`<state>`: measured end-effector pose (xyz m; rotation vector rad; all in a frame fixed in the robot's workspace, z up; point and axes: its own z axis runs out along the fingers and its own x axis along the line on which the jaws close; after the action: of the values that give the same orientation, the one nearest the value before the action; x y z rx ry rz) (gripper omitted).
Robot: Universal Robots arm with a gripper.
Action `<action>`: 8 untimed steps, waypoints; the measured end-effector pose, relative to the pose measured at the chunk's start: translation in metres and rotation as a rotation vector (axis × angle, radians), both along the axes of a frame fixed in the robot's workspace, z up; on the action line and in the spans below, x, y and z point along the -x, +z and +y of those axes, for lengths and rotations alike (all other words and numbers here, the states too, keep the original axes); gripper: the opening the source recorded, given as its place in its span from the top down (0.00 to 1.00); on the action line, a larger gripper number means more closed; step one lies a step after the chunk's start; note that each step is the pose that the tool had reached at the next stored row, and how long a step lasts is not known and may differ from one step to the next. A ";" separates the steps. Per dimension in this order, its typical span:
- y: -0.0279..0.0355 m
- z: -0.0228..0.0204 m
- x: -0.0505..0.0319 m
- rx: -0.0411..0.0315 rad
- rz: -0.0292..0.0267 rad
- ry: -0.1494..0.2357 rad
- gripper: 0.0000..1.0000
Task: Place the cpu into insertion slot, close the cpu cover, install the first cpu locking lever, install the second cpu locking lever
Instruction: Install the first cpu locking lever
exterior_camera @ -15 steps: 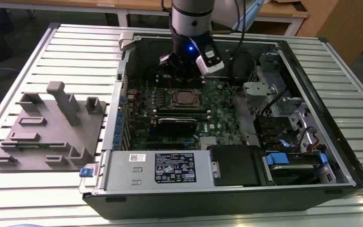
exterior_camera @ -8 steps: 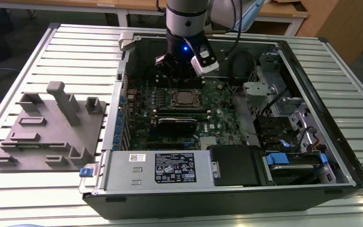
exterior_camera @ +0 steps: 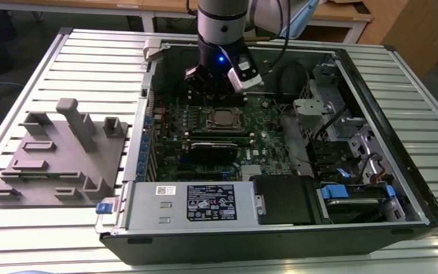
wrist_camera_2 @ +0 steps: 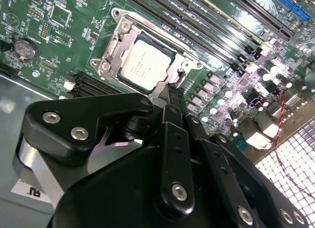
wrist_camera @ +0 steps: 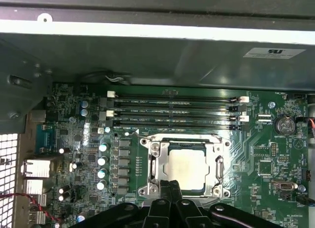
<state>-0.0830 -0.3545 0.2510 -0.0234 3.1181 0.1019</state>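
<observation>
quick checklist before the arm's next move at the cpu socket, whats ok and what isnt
1. cpu lying flat in the insertion slot: ok
2. cpu cover down, framing the cpu in both wrist views: ok
3. Both locking levers hooked down: cannot tell; I cannot pick them out from the frame
4. gripper shut, tips at the cover's edge: ok
5. Gripper clear of the memory slots on the far side of the socket: ok
</observation>
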 end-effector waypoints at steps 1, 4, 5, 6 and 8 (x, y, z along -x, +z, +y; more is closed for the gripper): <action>0.0000 0.0000 0.0001 0.0000 0.0000 0.000 0.90; 0.0000 0.0000 0.0004 0.0001 0.0000 0.000 0.90; 0.0000 0.0000 0.0004 0.0001 0.0000 0.000 0.90; 0.0000 0.0000 0.0005 0.0001 0.0001 0.000 0.90; 0.0000 -0.0002 0.0014 0.0001 -0.0010 0.000 0.90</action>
<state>-0.0844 -0.3547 0.2510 -0.0234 3.1171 0.1017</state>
